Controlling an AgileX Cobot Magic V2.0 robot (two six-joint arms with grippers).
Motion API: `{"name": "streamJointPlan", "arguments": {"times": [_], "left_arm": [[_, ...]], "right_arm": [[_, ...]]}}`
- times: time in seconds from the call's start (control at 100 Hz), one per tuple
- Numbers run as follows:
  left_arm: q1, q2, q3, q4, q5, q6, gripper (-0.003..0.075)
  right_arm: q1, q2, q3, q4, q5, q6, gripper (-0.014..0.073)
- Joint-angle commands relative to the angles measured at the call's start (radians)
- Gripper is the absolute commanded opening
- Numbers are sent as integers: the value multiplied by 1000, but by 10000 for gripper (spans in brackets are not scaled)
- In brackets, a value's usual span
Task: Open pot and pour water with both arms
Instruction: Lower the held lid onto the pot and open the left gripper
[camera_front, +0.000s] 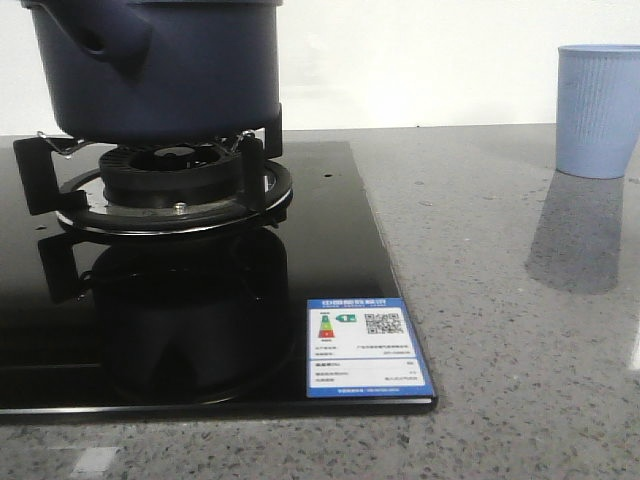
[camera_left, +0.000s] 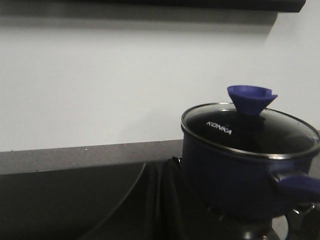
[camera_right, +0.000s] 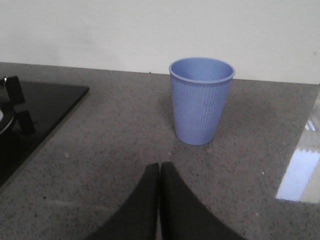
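One dark blue pot (camera_front: 155, 65) sits on the burner (camera_front: 175, 185) of a black glass stove (camera_front: 330, 260), at the left of the grey counter (camera_front: 500, 300). Its glass lid (camera_left: 250, 132) is on, with a blue funnel-shaped knob (camera_left: 251, 99) on top and a stubby handle (camera_left: 297, 186) at the side. A pale blue ribbed cup (camera_right: 201, 100) stands upright on the counter, well apart from the stove. The right gripper (camera_right: 159, 172) is clenched, fingers pressed together on nothing, near the cup. The left gripper's fingers are closed together.
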Motion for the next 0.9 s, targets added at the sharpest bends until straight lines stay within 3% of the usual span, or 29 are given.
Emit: {"name": "streamJointPlan", "arguments": {"times": [0.0, 0.19, 0.89], "left_arm": [[3, -68, 32, -62, -49, 4, -19], [3, -148, 71, -66, -22, 4, -19], [3, -148, 71, -66, -20, 4, -19]], "right_arm": [[-1, -7, -1, -31, -51, -3, -53], [-1, -7, 3, -31, -73, -3, -53], [-1, -7, 3, -31, -60, -3, -53]]}}
